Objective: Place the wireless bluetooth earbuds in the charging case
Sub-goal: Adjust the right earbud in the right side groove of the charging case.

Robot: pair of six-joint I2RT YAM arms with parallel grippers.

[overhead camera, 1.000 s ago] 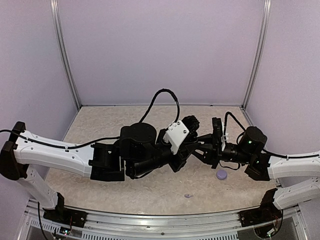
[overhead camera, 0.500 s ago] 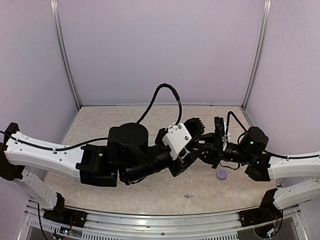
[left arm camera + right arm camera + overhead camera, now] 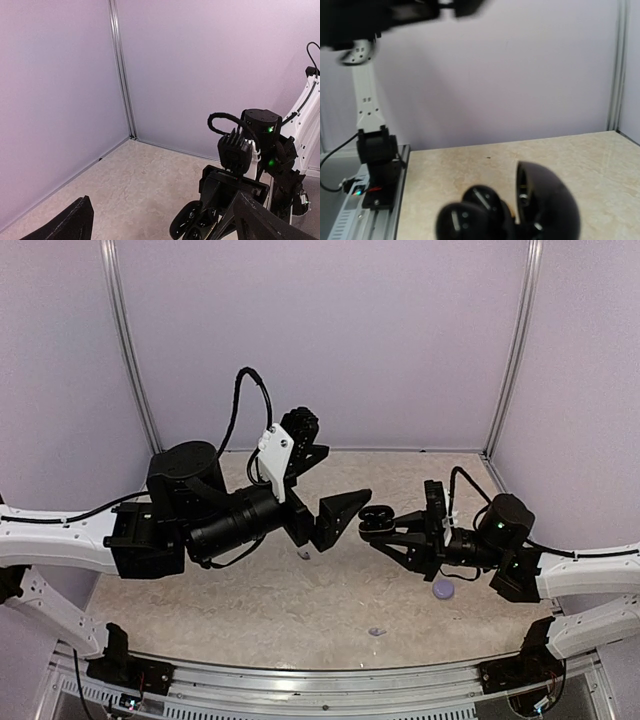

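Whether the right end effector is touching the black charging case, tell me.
Touching. The top view shows the right end effector shut on the black charging case, which sits clamped at its fingertips.

Even soft light; right wrist foreground blurred

Open black charging case [image 3: 547, 202], two glossy black earbuds [image 3: 482, 197] seated inside
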